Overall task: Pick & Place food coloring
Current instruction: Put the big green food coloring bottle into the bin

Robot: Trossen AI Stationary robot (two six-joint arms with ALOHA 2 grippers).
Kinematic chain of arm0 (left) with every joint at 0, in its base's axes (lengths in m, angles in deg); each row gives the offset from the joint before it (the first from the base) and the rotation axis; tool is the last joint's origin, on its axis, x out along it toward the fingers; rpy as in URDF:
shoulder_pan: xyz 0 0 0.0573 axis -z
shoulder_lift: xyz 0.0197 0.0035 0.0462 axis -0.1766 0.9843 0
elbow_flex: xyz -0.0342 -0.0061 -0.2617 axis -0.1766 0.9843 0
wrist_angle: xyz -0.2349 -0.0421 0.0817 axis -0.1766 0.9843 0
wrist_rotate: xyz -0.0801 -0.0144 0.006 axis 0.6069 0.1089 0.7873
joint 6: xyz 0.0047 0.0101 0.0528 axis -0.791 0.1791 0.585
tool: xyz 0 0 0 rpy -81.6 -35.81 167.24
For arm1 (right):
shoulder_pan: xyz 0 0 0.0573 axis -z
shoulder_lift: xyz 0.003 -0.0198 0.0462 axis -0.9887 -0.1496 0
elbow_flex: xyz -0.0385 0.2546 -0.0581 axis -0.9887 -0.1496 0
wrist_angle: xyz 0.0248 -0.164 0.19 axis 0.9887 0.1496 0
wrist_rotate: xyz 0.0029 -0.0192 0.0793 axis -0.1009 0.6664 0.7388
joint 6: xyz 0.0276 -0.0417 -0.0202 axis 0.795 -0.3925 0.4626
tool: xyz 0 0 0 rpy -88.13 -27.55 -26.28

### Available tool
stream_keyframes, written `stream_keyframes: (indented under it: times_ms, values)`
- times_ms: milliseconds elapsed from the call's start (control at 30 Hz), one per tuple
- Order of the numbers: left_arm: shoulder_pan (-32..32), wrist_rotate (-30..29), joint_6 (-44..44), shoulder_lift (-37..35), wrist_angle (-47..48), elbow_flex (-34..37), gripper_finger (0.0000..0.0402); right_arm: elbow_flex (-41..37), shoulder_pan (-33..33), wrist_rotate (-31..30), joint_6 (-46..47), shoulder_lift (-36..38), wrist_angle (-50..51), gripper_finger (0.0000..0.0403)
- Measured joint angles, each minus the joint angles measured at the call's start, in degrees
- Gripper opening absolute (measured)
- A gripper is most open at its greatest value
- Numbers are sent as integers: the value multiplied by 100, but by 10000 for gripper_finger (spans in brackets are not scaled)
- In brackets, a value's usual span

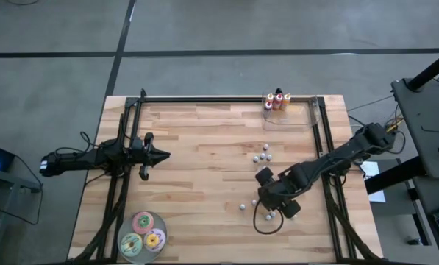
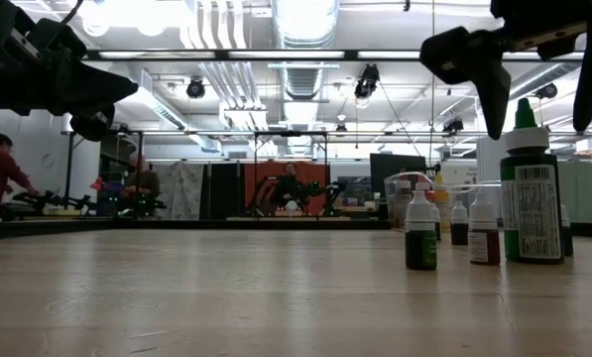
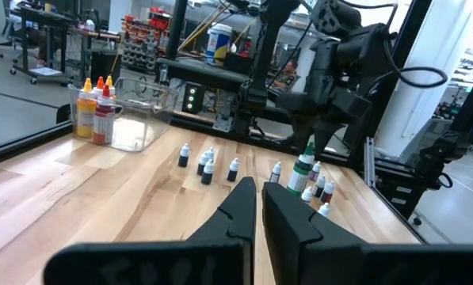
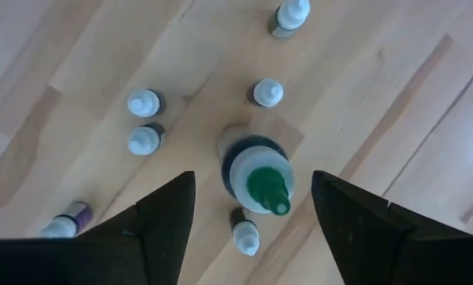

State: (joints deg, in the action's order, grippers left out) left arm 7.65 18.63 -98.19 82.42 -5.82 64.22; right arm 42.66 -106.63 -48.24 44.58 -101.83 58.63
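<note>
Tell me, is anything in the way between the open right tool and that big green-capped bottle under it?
Nothing visible. The right tool hangs open above the green-capped bottle, one finger each side. Small white-capped bottles stand close around it and could get bumped.

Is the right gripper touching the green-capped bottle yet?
Apart. The right wrist view shows the right gripper open, with bare wood between each finger and the green-capped bottle.

small white-capped food coloring bottles [image 4: 144, 103] stand upright around a taller green-tipped bottle [image 4: 257, 172].
</note>
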Motion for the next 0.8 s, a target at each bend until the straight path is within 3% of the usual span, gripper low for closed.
stream_keyframes:
  times_ms: [433, 800]
  values:
    - [0, -2, -2, 0, 0, 1, 0, -245, 40, -2, -13, -17, -438, 229]
    - [0, 0, -2, 0, 0, -1, 0, -280, 125, 39, -60, -17, -441, 177]
